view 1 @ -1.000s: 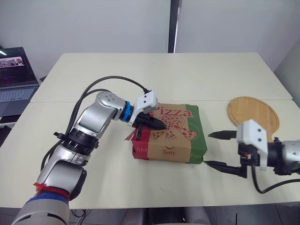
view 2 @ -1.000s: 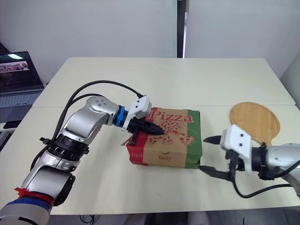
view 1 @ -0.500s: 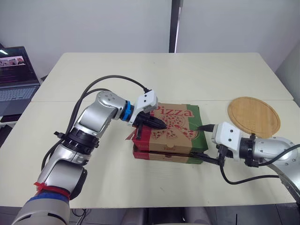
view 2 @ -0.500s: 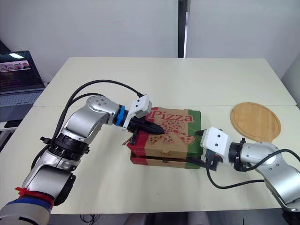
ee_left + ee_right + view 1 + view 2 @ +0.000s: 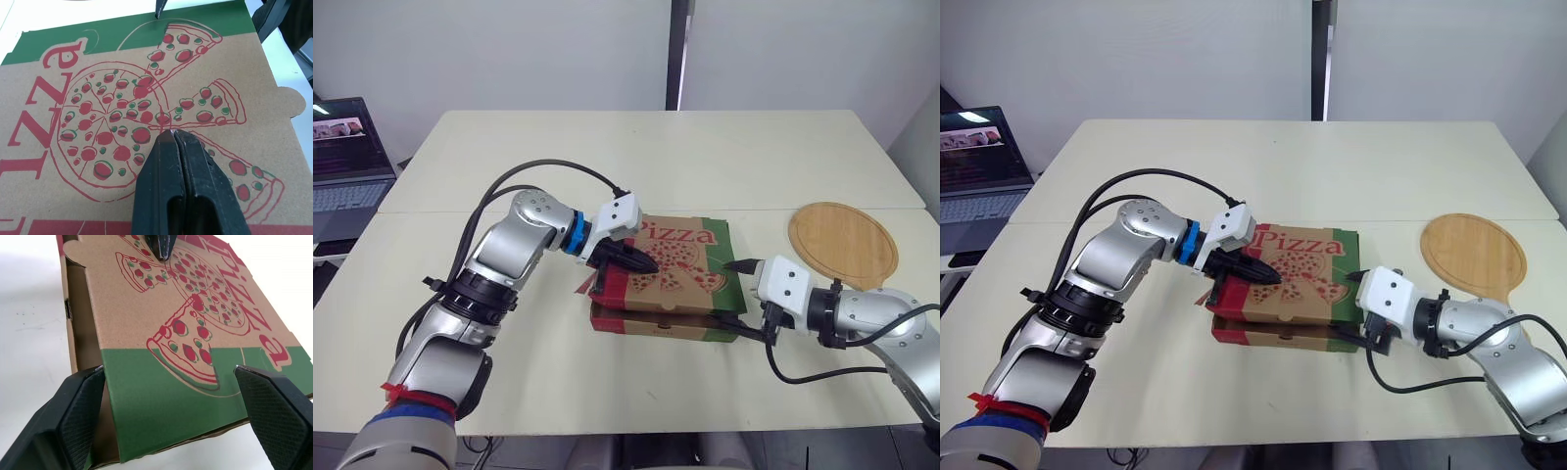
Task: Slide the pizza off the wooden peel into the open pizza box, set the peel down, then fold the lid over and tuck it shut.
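Observation:
The pizza box [image 5: 677,290] lies mid-table with its printed lid [image 5: 122,88] folded down over it. My left gripper [image 5: 649,263] is shut, its tips pressing on the lid's pizza picture [image 5: 170,134]. My right gripper [image 5: 737,294] is open at the box's right side, one finger behind the green corner and one in front of it. In the right wrist view its fingers [image 5: 73,411] straddle the green edge of the lid [image 5: 161,391], which stands slightly off the box wall. The round wooden peel [image 5: 843,242] lies bare on the table to the right.
A laptop [image 5: 348,157] stands open off the table's far left corner. The cream table [image 5: 636,157] stretches bare behind the box and in front of it. My left arm's black cable [image 5: 548,168] loops above the table left of the box.
My right gripper has moved left a little, closer to the box's right side. The box's front now looks lower, red base showing under the lid. The left gripper kept its place.

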